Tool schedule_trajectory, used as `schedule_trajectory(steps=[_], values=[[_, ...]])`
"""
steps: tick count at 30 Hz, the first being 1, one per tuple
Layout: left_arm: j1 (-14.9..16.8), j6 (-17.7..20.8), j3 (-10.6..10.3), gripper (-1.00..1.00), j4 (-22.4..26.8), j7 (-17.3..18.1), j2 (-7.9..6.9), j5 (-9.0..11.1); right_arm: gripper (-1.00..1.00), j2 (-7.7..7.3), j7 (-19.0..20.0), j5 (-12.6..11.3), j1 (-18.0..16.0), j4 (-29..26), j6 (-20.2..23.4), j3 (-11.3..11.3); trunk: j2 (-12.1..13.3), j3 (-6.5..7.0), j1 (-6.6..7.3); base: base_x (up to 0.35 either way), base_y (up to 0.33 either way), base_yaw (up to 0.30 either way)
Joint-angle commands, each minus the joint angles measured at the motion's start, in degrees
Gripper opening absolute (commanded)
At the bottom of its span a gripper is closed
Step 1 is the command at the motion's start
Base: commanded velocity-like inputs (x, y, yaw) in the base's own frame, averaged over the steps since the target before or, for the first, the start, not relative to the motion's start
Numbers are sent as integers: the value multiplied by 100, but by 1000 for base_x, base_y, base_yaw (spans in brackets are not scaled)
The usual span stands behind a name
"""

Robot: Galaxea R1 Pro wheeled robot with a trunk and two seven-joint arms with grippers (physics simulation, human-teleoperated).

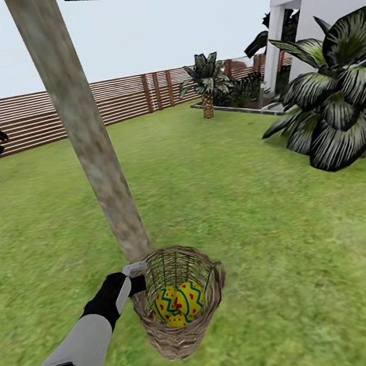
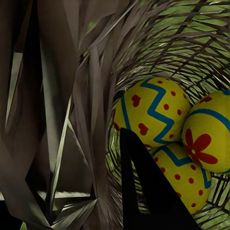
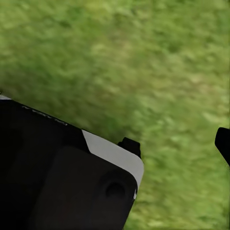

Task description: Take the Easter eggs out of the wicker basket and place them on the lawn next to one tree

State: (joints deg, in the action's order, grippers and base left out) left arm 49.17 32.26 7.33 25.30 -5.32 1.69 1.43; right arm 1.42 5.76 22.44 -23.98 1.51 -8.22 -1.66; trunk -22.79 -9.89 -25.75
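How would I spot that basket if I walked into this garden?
Find the thick, pale grey-beige leaning tree trunk on the green lawn. In front of it hangs a small round brown woven-twig basket, open-latticed, the robot's left pincer at its rim. It holds yellow eggs with blue zigzags.

No words, numbers, labels or brands could be read anywhere; the eggs [image 2: 152, 111] bore only zigzags, bands, dots, hearts and a flower.

Rough woven-twig wicker basket [image 1: 183, 326] (glossy Easter eggs [image 1: 178, 304] inside).
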Motion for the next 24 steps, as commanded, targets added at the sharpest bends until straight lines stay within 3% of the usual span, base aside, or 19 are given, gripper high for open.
schedule_trajectory(steps=[1,24], values=[[5,26,32,-100,10,-22,6,41,100,-6,5,24,-10,12,-30,-23,-13,-11,-3,0,0,292],[5,26,32,-100,10,-22,6,41,100,-48,5,23,-10,7,-109,-45,-13,-11,-3,0,0,292]])
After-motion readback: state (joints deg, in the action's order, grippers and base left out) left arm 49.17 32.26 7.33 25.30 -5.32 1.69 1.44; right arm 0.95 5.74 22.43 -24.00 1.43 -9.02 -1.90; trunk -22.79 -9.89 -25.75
